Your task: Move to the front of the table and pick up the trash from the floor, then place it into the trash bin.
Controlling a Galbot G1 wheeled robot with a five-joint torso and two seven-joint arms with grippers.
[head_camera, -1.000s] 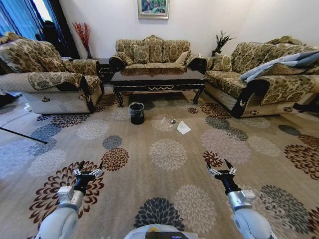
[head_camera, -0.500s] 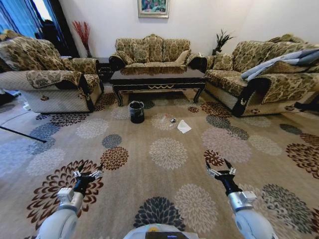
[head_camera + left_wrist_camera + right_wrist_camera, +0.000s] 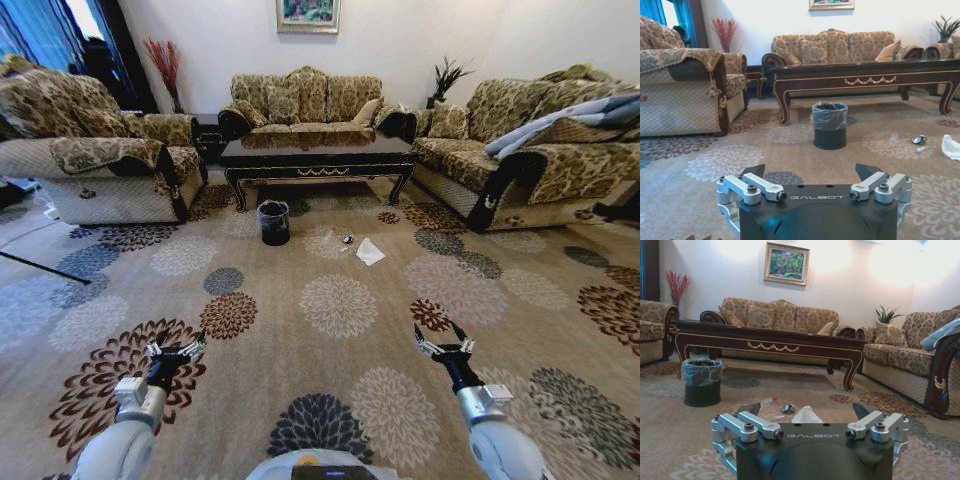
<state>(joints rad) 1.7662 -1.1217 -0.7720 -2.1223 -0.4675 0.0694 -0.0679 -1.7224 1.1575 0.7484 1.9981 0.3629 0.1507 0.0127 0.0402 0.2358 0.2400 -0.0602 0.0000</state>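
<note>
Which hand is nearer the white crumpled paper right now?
Right. The right hand sits almost straight back from the white crumpled paper on the floor. The left hand is equally far back but well off to the paper's left. Both are open.

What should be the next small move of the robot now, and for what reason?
Probably drive the base straight ahead a little more. The trash lies on the floor beside the trash bin, in front of the table, well beyond both arms. The left gripper and right gripper are open, held low and hold nothing, so neither can likely reach yet.
</note>
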